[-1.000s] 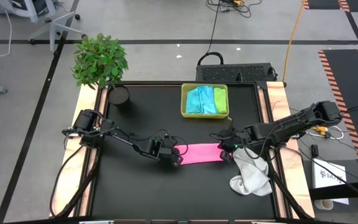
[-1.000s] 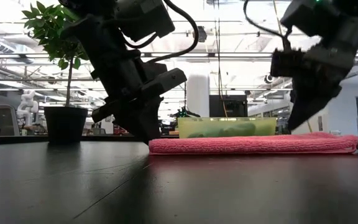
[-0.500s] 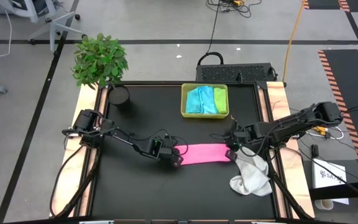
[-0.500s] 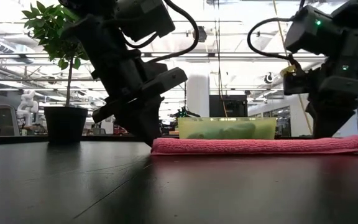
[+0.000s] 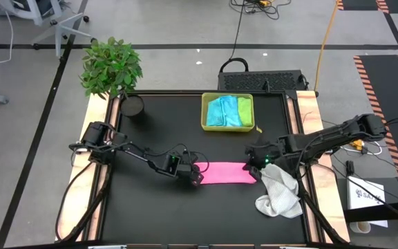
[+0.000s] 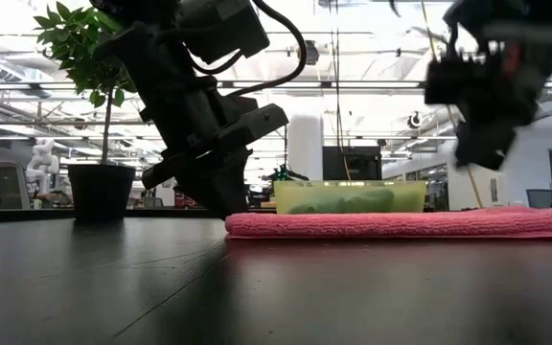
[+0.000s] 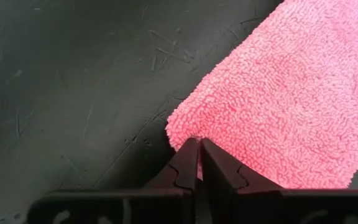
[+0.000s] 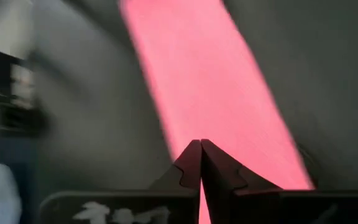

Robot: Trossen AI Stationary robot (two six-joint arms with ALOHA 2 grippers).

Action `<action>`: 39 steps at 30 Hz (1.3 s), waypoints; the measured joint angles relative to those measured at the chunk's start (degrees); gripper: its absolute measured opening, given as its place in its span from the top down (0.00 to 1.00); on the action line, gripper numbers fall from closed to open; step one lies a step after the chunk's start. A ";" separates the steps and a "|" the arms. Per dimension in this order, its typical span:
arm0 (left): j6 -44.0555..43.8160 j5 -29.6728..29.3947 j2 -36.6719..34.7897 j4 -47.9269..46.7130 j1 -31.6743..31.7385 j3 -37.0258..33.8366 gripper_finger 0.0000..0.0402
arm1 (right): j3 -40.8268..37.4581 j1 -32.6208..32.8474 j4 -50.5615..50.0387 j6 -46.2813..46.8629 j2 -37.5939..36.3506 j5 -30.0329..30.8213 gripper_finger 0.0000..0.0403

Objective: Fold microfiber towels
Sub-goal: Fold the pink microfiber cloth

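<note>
Count: five towels total. One pink towel (image 5: 228, 172) folded flat mid-table, one white towel (image 5: 280, 191) crumpled at the right edge, three in the tray: light blue towel (image 5: 219, 111), lime green towel (image 5: 244, 109), teal towel (image 5: 235, 117). One tray (image 5: 227, 127). One potted plant (image 5: 112, 69). Two arms, two grippers.

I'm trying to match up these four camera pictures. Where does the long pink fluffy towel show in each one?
High view: the folded pink microfiber towel lies low of centre, between both grippers.
Low view: a flat pink strip across the right half.
Left wrist view: fills the upper right.
Right wrist view: a blurred diagonal band.
Shared landmark: the yellow-green plastic tray behind it, also in the low view.
</note>
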 joint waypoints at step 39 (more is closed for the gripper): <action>0.28 -0.11 0.04 0.36 0.07 -0.02 0.94 | 0.07 8.40 -2.23 3.26 9.35 -8.26 1.00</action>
